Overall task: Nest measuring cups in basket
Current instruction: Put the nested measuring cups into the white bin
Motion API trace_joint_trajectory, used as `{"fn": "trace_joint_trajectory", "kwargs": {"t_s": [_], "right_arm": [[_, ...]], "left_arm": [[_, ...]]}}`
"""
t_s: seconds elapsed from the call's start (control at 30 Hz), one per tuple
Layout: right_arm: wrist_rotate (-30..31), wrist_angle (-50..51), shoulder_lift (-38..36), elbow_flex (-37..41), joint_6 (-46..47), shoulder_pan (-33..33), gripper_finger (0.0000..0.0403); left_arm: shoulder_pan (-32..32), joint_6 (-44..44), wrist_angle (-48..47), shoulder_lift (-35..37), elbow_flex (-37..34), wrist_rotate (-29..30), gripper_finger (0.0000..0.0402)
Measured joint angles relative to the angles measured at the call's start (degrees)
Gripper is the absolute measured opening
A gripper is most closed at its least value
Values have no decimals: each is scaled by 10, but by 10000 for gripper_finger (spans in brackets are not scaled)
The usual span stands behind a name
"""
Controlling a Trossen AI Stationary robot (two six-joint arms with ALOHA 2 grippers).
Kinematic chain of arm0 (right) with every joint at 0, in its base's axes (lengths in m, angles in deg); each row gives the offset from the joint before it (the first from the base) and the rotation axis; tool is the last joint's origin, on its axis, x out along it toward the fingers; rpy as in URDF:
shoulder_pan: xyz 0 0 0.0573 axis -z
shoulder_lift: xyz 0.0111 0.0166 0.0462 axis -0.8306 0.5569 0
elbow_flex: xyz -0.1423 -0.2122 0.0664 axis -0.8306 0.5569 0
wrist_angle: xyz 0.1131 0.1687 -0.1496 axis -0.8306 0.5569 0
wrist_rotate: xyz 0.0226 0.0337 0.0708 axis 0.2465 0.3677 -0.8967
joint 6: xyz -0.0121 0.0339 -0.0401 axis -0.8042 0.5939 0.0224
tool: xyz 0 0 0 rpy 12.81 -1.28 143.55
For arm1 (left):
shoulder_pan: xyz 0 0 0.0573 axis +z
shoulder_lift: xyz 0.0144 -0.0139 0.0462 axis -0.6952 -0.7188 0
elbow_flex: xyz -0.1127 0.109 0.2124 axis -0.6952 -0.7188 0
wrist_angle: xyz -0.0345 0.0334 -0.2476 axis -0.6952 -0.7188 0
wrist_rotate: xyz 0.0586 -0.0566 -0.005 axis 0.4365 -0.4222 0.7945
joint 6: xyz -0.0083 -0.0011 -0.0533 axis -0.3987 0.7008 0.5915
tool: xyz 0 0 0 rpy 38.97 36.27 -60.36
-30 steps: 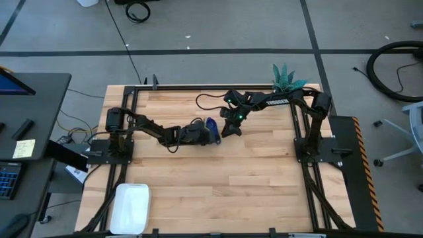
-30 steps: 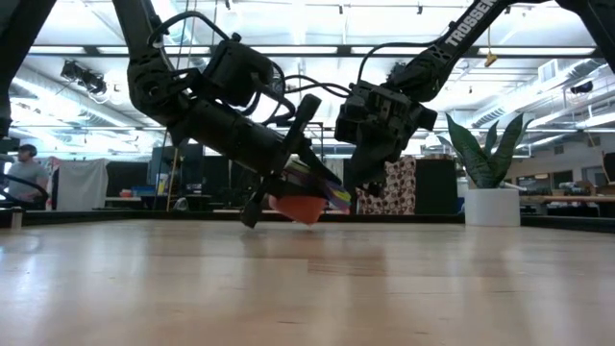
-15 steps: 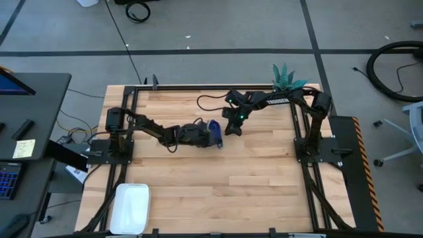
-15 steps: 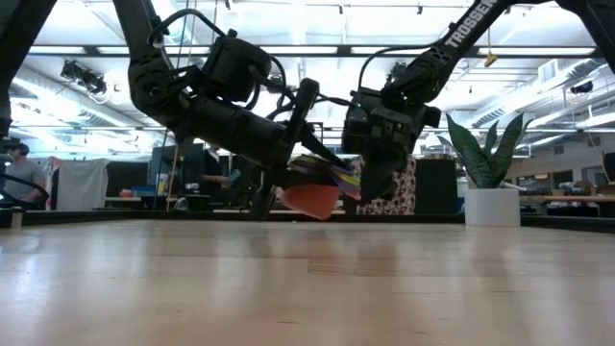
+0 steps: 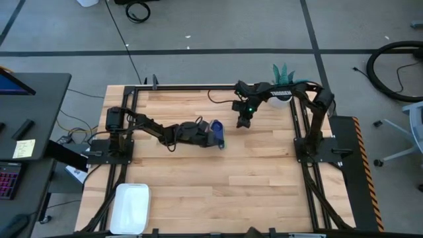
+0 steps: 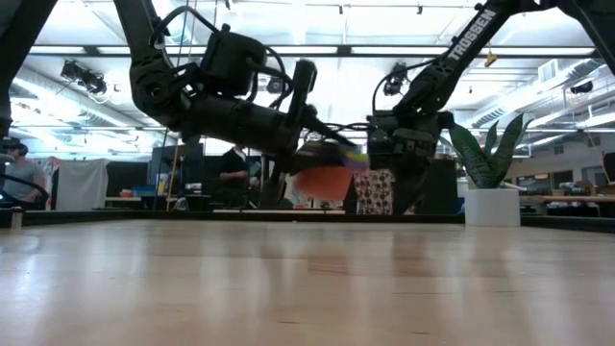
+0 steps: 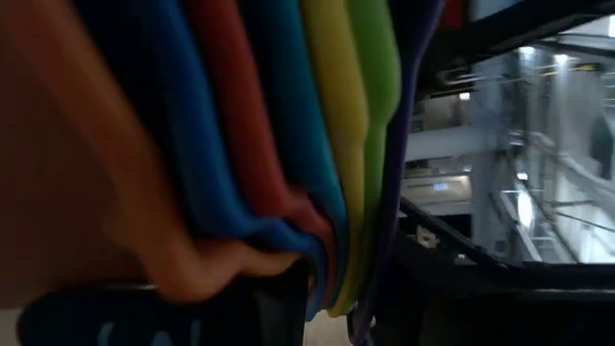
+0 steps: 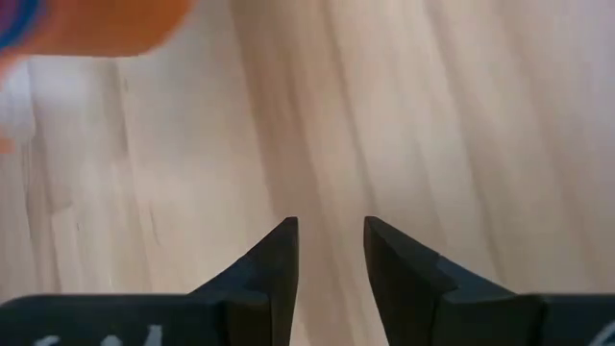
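Mid-table, above the wooden table (image 5: pixel 218 178): nested measuring cups (image 5: pixel 216 133) clamped by their stacked handles in the left gripper (image 5: pixel 206 131), lifted clear of the boards, dark blue on top, orange bowl lowest. To the right and farther back, near the potted plant (image 5: pixel 284 79): right gripper (image 5: pixel 243 123), fingers (image 8: pixel 274 264) slightly parted, holding nothing, pointed at bare wood. White basket (image 5: pixel 130 207) at the near left corner, well apart from the cups.

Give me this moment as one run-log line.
left hand: shut on measuring cups, nested stack held above table | right hand: open, empty, near the plant | basket: empty, table's front-left corner
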Motion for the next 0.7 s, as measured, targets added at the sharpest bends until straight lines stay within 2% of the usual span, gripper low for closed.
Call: {"fn": "trace_joint_trajectory", "kwargs": {"t_s": [0.2,0.37,0.57,0.7], "right_arm": [[-4,13,0,0,3,31,125],[-10,20,0,0,4,43,125],[-61,23,0,0,5,48,125],[-73,24,0,0,5,47,125]], "left_arm": [[0,-12,50,2,0,-13,85],[3,-48,30,32,0,-14,85],[18,-100,-95,127,0,-14,85],[23,-127,-194,207,0,-14,85]]}}
